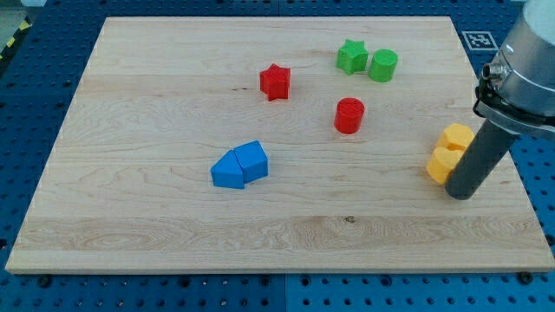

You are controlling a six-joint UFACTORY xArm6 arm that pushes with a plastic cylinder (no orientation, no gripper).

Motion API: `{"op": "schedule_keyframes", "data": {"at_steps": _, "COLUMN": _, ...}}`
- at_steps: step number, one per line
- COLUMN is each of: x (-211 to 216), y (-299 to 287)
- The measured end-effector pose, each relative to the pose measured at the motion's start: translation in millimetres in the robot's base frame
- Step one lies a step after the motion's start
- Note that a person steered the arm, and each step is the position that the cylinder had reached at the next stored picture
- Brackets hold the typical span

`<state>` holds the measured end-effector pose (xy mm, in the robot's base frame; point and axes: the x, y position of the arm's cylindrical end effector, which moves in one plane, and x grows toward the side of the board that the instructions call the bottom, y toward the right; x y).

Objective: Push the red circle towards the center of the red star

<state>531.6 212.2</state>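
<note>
The red circle (349, 115) stands on the wooden board (156, 217), right of centre. The red star (275, 82) lies up and to the left of it, a short gap apart. My tip (461, 194) rests on the board at the view's right, far right of and below the red circle, close beside the yellow blocks.
A green star (351, 57) and a green circle (382, 66) sit together at the view's top, above the red circle. Two blue blocks (239, 165) touch each other left of centre. Two yellow blocks (449, 152) sit near the board's right edge, just left of my rod.
</note>
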Motion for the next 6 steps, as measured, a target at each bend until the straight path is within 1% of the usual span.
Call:
{"op": "schedule_keyframes", "data": {"at_steps": 1, "x": -12.5, "y": 0.0}}
{"op": "schedule_keyframes", "data": {"at_steps": 2, "x": -12.5, "y": -15.2}}
{"op": "schedule_keyframes", "data": {"at_steps": 3, "x": -18.7, "y": -50.5}}
{"op": "schedule_keyframes", "data": {"at_steps": 4, "x": -57.8, "y": -56.7}}
{"op": "schedule_keyframes", "data": {"at_steps": 5, "x": -73.1, "y": -56.5}}
{"op": "schedule_keyframes", "data": {"at_steps": 6, "x": -80.8, "y": -72.3}}
